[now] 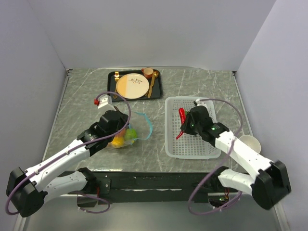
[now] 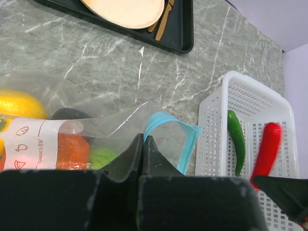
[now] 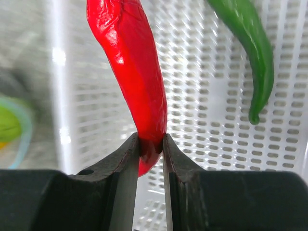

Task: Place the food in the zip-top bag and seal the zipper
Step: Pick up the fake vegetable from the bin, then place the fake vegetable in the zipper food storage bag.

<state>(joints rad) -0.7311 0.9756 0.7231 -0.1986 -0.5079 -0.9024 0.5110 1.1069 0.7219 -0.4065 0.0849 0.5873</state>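
My right gripper [image 3: 151, 144] is shut on the lower end of the red chili [image 3: 130, 72] over the white mesh basket [image 3: 207, 130]. A green chili [image 3: 250, 53] lies in the basket beside it. In the top view the red chili [image 1: 181, 117] sticks out from the right gripper [image 1: 185, 129]. My left gripper [image 2: 143, 140] is shut on the rim of the clear zip-top bag [image 2: 96, 127], and its light blue zipper [image 2: 185, 144] loops open to the right. Inside the bag lie a yellow lemon [image 2: 19, 103], an orange piece [image 2: 72, 149] and a green lime [image 2: 103, 156].
A black tray [image 1: 158, 91] with a cream-and-tan plate [image 1: 132, 85], a small cup and gold cutlery stands at the back. A white paper cup [image 1: 250, 143] sits right of the basket [image 1: 192, 149]. White walls close in the grey marble table.
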